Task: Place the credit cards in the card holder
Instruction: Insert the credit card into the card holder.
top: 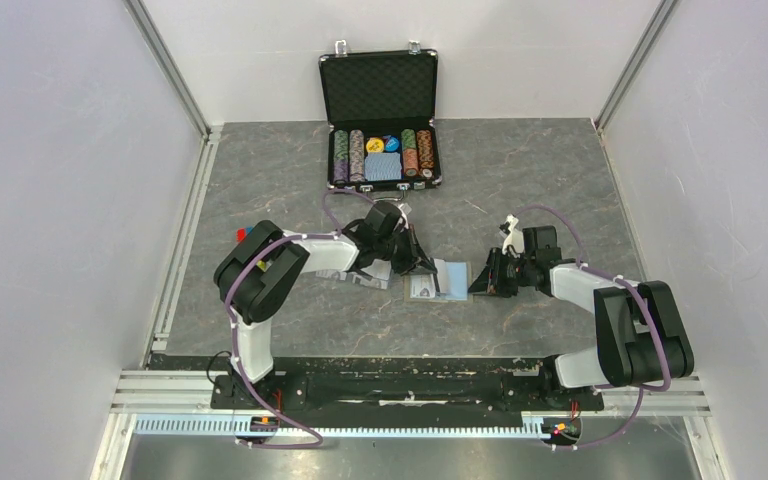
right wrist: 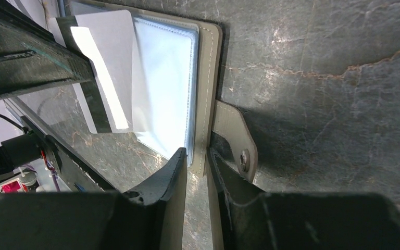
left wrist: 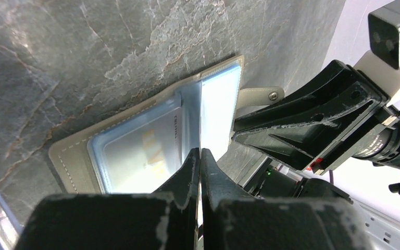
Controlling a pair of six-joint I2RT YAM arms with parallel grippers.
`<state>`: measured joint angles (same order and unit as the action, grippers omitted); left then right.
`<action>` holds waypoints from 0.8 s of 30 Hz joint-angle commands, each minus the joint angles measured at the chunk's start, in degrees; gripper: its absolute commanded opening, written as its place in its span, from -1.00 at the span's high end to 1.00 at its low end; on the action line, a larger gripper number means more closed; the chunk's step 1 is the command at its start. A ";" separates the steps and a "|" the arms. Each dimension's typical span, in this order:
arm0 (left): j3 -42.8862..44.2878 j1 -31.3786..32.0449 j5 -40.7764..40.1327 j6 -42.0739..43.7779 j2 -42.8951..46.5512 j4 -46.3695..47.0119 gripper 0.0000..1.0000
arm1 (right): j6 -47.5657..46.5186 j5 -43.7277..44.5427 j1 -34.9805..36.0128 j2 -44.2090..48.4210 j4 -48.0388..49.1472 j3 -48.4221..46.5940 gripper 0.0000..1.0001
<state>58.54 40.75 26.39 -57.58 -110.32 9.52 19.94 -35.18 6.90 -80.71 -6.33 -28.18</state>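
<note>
The card holder (top: 438,283) lies open on the table between both arms, its taupe cover (left wrist: 67,156) and light blue lining facing up. One credit card (left wrist: 146,148) with a gold mark sits in its left pocket. My left gripper (left wrist: 200,153) is shut on a second credit card (right wrist: 107,62), whitish with a dark stripe, held on edge over the holder's fold. My right gripper (right wrist: 197,153) is part open around the holder's right edge (right wrist: 207,78), just beside the tab clasp (right wrist: 234,135). In the top view the left gripper (top: 426,268) and the right gripper (top: 479,282) flank the holder.
An open black poker-chip case (top: 380,150) stands at the back of the table. Clear plastic sleeves (top: 355,276) lie under my left arm. The right arm's fingers (left wrist: 312,120) sit close beside the left gripper. White walls with metal rails border the table on both sides.
</note>
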 commanded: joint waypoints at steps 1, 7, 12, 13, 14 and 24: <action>0.08 1.91 -1.95 0.71 2.26 -5.49 0.95 | -0.12 0.45 -0.05 -0.10 0.09 1.38 0.54; 0.93 2.71 -4.66 3.59 4.93 -11.58 0.95 | 0.11 0.38 -0.06 0.43 0.35 1.90 0.54; 1.76 3.44 -3.01 3.80 2.80 -10.52 0.95 | 0.12 -0.02 -0.08 0.74 0.60 2.43 0.55; 2.28 3.61 -2.72 3.79 2.07 -10.51 0.95 | 0.19 0.02 -0.04 0.73 0.65 2.56 0.55; 2.64 3.84 -2.57 3.79 1.44 -10.53 0.95 | 0.18 -0.14 -0.05 0.79 0.70 2.65 0.55; 3.92 5.10 -4.66 2.96 -0.10 -11.02 0.95 | 0.70 -1.62 -0.05 0.70 1.93 3.84 0.55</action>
<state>61.04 44.27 23.51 -56.71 -109.12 -0.36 20.67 -36.91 6.63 -80.18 -3.81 -26.28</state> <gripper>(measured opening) 0.032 0.227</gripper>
